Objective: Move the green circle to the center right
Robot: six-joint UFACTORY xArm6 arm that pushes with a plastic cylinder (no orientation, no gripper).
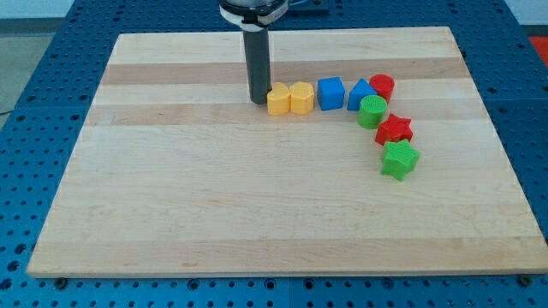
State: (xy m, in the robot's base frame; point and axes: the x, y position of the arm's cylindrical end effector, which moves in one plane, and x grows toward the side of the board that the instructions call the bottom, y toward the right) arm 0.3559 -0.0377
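The green circle (373, 112) lies on the wooden board (214, 197) at the upper right, touching a blue triangle (360, 92) above it and a red star (395, 130) at its lower right. My tip (258, 102) rests on the board well to the left of the green circle, just left of a yellow block (278, 100). The rod rises straight up from it.
A second yellow block (300, 97), a blue cube (330, 93) and a red circle (382, 86) continue the row to the view's right. A green star (399, 160) lies below the red star. Blue pegboard surrounds the board.
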